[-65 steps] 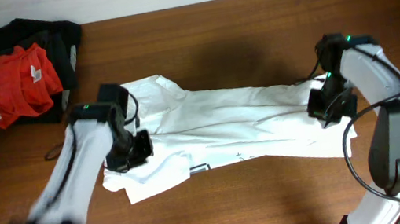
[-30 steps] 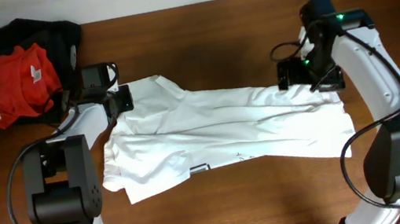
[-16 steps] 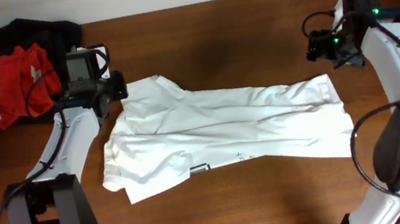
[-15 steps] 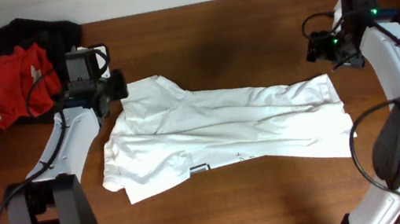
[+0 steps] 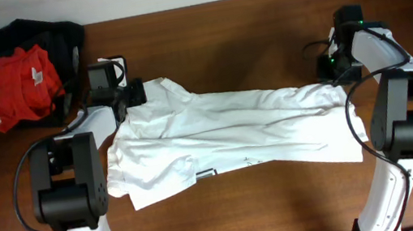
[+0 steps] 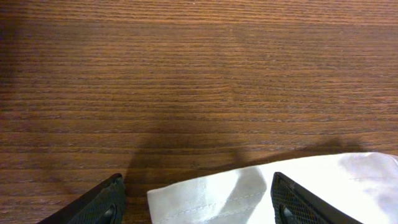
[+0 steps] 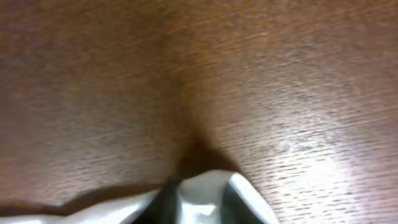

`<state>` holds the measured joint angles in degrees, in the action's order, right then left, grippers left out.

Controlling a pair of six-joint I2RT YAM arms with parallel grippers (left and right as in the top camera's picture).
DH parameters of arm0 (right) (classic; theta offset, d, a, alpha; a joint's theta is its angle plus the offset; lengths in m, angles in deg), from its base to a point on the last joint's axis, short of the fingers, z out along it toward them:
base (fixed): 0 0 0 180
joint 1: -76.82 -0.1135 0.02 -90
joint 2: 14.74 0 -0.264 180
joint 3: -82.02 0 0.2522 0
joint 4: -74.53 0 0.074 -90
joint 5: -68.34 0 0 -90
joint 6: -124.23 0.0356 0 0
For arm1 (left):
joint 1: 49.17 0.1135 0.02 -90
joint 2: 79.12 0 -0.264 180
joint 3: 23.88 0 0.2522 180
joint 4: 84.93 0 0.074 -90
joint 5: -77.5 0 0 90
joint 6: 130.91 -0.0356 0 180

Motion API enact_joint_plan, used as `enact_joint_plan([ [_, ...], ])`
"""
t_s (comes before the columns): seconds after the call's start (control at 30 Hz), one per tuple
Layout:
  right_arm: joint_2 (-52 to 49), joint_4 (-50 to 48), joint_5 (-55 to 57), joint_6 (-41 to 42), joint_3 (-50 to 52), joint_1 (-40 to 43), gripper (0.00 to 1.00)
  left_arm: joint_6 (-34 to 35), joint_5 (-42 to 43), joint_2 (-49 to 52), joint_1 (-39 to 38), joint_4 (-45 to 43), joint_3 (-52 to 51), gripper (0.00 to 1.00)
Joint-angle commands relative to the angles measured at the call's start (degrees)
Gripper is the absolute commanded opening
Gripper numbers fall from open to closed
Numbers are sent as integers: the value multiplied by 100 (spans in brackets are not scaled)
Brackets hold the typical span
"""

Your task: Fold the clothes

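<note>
The clothes, a white wrinkled T-shirt point(image 5: 234, 132), lie spread lengthwise across the middle of the table, with a small dark label point(image 5: 205, 173) near the front edge. My left gripper point(image 5: 126, 95) is at the shirt's far left corner. In the left wrist view it point(image 6: 199, 205) is open, with one black finger on each side of a hemmed white corner point(image 6: 205, 196) that lies flat on the wood. My right gripper point(image 5: 332, 72) is at the far right corner. In the blurred right wrist view it point(image 7: 199, 202) is shut on a raised peak of white fabric point(image 7: 208, 190).
A red shirt with white lettering point(image 5: 10, 91) lies on a black garment point(image 5: 55, 36) at the table's far left corner, close behind my left arm. Bare brown wood point(image 5: 220, 40) runs behind the shirt to the table's back edge.
My left gripper has opened and now straddles the far left corner. My right gripper has come down from behind the shirt onto the far right corner and closed on the fabric.
</note>
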<state>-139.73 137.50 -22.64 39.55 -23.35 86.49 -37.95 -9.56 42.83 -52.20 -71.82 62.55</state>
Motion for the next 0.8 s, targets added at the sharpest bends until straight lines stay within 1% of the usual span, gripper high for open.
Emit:
enact_joint_plan([
  [0.0,-153,-4,33,2,-66,-33,4,-4,-85,341,9,22,-48,70],
  [0.07,-153,2,83,9,-66,-33,4,-2,-83,341,9,-17,-48,68],
  [0.1,-153,2,85,55,-66,-33,4,-4,-85,341,9,-20,-48,54],
  [0.17,-153,22,83,111,-66,-33,4,-2,-85,341,9,-111,-48,43],
  [0.2,-153,26,83,111,-66,-33,4,-2,-85,341,9,-127,-48,41],
  [0.27,-153,33,83,111,-66,-33,4,-4,-85,343,9,-28,-48,41],
  [0.3,-153,33,83,111,-66,-33,4,-4,-85,356,9,28,-48,27],
  [0.33,-153,33,81,111,-66,-33,4,-13,-87,374,9,155,-48,1],
  [0.43,-153,63,85,227,-68,-33,4,-260,-94,369,7,546,-26,1],
  [0.53,-146,356,83,417,-317,-22,4,-258,-127,122,9,1056,258,1],
  [0.63,-133,933,81,684,-859,-22,4,-249,-127,-452,7,1320,400,1],
  [0.7,-133,1543,59,765,-1480,-24,4,-214,-127,-1005,9,1543,404,1],
  [0.73,-133,1864,59,763,-1784,-22,4,-216,-127,-1401,9,1801,404,1],
  [0.77,-133,2221,61,763,-2085,-22,4,-216,-129,-1589,9,1952,404,1],
])
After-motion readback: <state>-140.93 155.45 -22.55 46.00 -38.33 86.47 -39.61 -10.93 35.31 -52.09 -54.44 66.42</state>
